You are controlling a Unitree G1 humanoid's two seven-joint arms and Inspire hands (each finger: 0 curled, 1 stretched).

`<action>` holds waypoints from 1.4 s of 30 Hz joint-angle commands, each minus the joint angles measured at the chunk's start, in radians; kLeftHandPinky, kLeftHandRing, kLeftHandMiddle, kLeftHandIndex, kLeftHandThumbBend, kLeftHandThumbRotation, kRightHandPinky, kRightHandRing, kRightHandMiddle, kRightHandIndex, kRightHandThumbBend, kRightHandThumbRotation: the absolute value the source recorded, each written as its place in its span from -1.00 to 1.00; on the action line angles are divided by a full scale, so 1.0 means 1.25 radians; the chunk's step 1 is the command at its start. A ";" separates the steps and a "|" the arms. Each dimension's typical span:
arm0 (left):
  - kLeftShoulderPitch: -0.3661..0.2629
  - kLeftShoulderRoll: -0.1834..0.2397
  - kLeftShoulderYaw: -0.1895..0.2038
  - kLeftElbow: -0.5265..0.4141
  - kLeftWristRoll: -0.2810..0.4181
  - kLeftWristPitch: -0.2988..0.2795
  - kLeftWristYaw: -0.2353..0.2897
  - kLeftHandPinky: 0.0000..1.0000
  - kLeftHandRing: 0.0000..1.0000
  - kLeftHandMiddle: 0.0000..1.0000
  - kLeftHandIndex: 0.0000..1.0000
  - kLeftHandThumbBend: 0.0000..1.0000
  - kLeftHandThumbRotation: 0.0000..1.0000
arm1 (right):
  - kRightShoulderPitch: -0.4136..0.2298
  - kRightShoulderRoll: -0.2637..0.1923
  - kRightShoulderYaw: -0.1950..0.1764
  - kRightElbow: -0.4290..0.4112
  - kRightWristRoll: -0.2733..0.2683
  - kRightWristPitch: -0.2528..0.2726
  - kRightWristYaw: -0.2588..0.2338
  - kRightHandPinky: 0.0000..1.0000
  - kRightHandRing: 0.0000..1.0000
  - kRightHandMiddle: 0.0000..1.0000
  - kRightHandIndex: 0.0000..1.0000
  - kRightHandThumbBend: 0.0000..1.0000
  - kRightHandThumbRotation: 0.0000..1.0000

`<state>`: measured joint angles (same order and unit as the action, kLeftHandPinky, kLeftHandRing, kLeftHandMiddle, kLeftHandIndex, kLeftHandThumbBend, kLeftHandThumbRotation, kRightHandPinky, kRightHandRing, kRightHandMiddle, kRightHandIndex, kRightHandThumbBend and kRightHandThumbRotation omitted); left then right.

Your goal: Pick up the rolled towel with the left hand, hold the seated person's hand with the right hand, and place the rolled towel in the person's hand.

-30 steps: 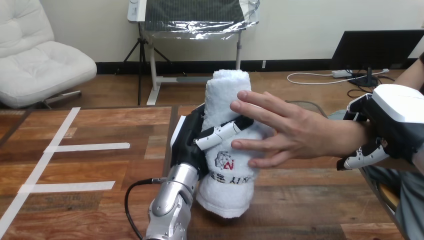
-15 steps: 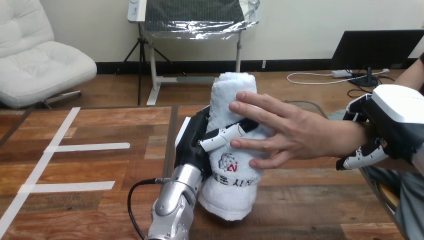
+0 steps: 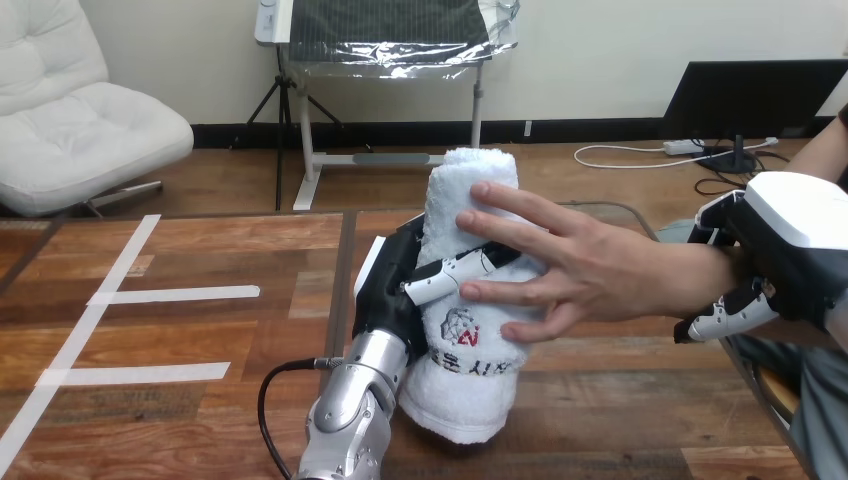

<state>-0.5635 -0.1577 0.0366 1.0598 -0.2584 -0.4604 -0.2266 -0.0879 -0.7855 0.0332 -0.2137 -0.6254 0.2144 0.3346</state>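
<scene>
A white rolled towel (image 3: pixel 462 345) with a printed logo stands upright above the wooden table (image 3: pixel 200 330) at mid view. My left hand (image 3: pixel 395 280) is shut on it, fingers (image 3: pixel 450 275) curled round its front. The person's hand (image 3: pixel 575 265) reaches in from the right with fingers spread, its palm against the towel's right side, over my fingers. At the right edge my right hand (image 3: pixel 780 250) is shut on the person's wrist, with fingers (image 3: pixel 725 312) curled under it.
White tape strips (image 3: pixel 150 295) mark the table's left part. A dark seam (image 3: pixel 340 270) runs down the table just left of my left hand.
My left hand has carried the towel a little to the right, further into the person's palm. The person's hand and my right hand have stayed put.
</scene>
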 commanded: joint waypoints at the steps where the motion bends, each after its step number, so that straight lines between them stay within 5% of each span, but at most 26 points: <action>1: -0.113 -0.171 -0.010 -0.091 -0.021 -0.004 0.006 -0.34 -0.26 -0.17 -0.07 0.78 -0.92 | -0.001 0.025 -0.017 -0.025 0.004 0.013 -0.009 -0.37 -0.23 -0.07 -0.06 0.67 -1.00; 17: -0.102 -0.195 -0.040 -0.110 -0.035 0.023 0.002 -0.39 -0.30 -0.19 -0.08 0.81 -0.92 | 0.005 0.026 -0.019 -0.031 0.006 0.015 -0.009 -0.38 -0.23 -0.06 -0.04 0.66 -1.00; 33: -0.092 -0.227 -0.065 -0.119 -0.056 0.026 -0.050 -0.39 -0.30 -0.19 -0.09 0.86 -0.87 | 0.008 0.028 -0.020 -0.033 0.008 0.017 -0.007 -0.34 -0.21 -0.05 -0.05 0.65 -1.00; 42: -0.086 -0.229 -0.094 -0.124 -0.041 0.025 -0.034 -0.40 -0.30 -0.20 -0.11 0.94 -0.80 | 0.006 0.030 -0.019 -0.031 0.011 0.018 -0.006 -0.30 -0.18 -0.03 -0.05 0.65 -1.00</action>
<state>-0.5490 -0.1676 -0.0289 1.0462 -0.3088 -0.4044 -0.2324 -0.0773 -0.7855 0.0332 -0.2151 -0.6300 0.2213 0.3346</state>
